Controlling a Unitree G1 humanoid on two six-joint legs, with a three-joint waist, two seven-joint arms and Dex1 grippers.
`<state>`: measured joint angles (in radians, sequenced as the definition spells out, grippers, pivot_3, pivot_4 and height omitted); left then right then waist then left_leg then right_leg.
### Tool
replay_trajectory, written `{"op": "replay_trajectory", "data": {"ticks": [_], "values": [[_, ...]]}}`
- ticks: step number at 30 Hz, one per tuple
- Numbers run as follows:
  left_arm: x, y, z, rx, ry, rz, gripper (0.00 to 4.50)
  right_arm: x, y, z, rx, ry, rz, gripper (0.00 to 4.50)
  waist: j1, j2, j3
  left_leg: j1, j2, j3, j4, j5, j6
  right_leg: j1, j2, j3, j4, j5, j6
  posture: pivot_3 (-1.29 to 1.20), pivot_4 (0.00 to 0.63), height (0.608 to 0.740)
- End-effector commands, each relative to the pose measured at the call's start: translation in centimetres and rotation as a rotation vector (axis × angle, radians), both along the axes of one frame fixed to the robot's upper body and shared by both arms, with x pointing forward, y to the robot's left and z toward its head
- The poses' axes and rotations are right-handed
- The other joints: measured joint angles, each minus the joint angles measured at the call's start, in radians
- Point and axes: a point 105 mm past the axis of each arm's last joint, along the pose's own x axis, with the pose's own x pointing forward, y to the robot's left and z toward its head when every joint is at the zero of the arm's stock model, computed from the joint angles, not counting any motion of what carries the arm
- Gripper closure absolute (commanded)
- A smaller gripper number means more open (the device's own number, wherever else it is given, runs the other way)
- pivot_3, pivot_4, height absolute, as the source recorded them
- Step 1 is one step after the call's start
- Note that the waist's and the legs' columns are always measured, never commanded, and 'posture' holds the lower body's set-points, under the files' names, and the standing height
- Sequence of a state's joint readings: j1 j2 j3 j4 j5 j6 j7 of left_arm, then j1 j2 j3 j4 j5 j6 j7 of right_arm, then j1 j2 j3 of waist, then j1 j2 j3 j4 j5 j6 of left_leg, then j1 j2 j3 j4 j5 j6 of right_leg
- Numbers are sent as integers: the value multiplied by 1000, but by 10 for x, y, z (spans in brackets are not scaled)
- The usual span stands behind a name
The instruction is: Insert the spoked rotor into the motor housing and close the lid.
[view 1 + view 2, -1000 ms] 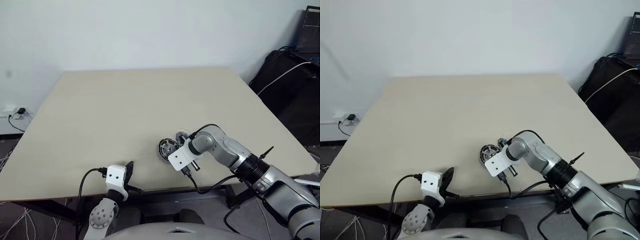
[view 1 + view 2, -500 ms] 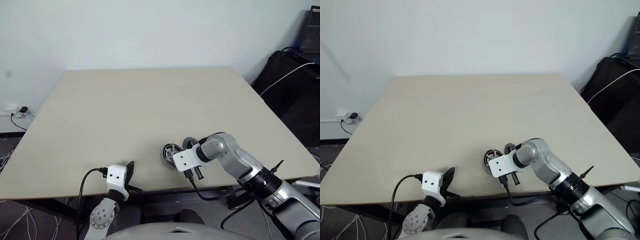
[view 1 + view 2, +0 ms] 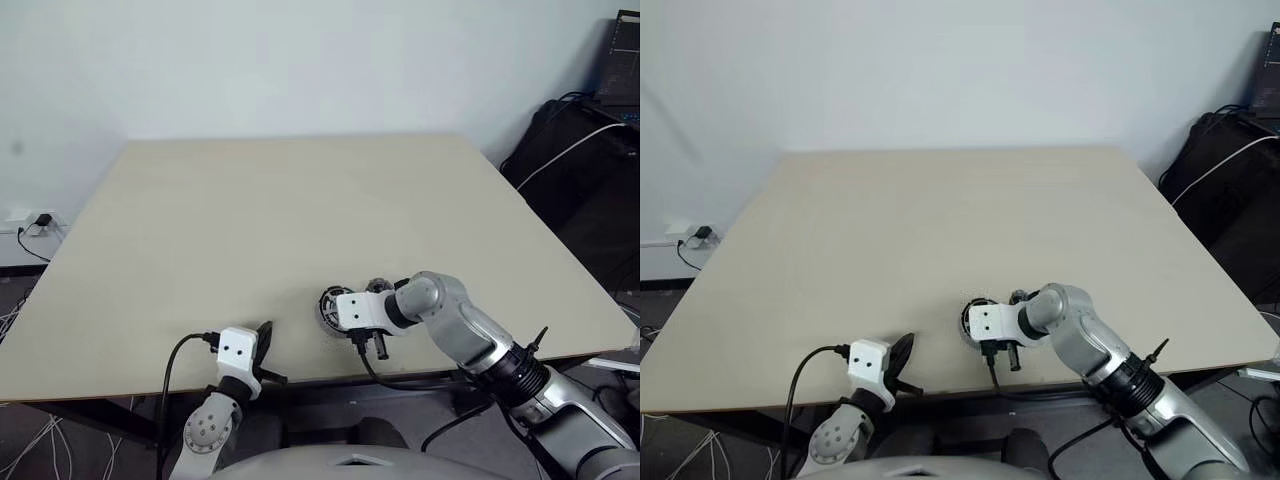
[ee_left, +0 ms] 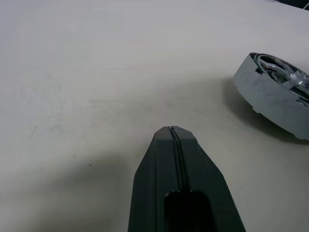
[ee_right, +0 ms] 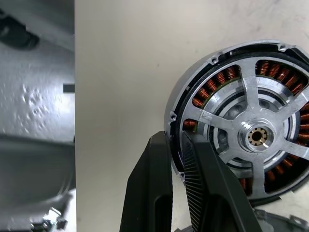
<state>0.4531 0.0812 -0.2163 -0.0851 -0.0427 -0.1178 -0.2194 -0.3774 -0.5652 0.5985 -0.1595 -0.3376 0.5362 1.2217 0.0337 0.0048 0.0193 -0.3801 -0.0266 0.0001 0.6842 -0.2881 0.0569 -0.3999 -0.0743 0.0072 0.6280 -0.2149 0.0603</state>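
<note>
The motor housing (image 5: pixel 241 121) lies flat near the table's front edge, its copper-brown windings showing between the silver arms of the spoked rotor (image 5: pixel 256 137), which sits inside it. My right gripper (image 5: pixel 177 145) points down at it and is shut on the housing's rim, one finger outside the wall and one inside. In the head views the housing (image 3: pixel 328 303) peeks out to the left of that wrist. The lid (image 3: pixel 378 286) lies just to the right of the housing and a little behind, mostly hidden by the arm. My left gripper (image 3: pixel 263 342) hovers shut and empty at the front edge, left of the housing (image 4: pixel 275 92).
The beige table (image 3: pixel 280 210) stretches wide and bare behind the parts. Its front edge (image 3: pixel 300 378) runs close to the housing. Black bags and cables (image 3: pixel 585 160) stand off the right side, and a socket with a plug in it sits low on the wall at the left.
My right wrist has rolled and drawn slightly back toward the front edge, still on the housing's rim. The housing has shifted slightly toward the front edge. The left arm has not moved.
</note>
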Motion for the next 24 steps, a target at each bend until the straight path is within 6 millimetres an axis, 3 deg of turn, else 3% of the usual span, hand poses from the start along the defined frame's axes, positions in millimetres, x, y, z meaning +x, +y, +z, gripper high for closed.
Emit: {"op": "replay_trajectory", "data": {"ticks": [1,10,14,17,20,24], "values": [[4,-2,13,-17,-54,3,4500,15,13,17,72,-75,-24,4399,-4,0,0,0,0,0,0,0,0,0,0,0,0,0,0,0,0,740],[5,-2,14,-19,-54,7,4500,31,47,34,232,-161,-128,1478,-11,0,0,0,0,0,0,-1,-1,0,0,0,0,0,0,0,0,740],[5,-1,13,-17,-51,4,4500,32,66,52,365,-186,-142,1478,-13,0,0,0,0,0,0,-1,-2,0,0,0,0,0,0,0,0,740],[5,-1,12,-14,-51,0,4500,45,74,74,487,-288,-203,1478,-16,1,1,0,0,0,-1,-1,-2,-1,0,0,1,0,0,0,0,740],[4,1,12,-1,-59,-1,4500,67,69,98,607,-433,-356,2423,-18,1,1,0,0,0,-1,-1,-2,-1,0,0,0,0,0,0,0,740],[4,4,13,19,-72,4,4500,97,30,115,636,-670,-637,3739,-16,2,1,-1,-1,0,-1,-1,-2,-1,0,0,0,0,0,0,0,740]]}}
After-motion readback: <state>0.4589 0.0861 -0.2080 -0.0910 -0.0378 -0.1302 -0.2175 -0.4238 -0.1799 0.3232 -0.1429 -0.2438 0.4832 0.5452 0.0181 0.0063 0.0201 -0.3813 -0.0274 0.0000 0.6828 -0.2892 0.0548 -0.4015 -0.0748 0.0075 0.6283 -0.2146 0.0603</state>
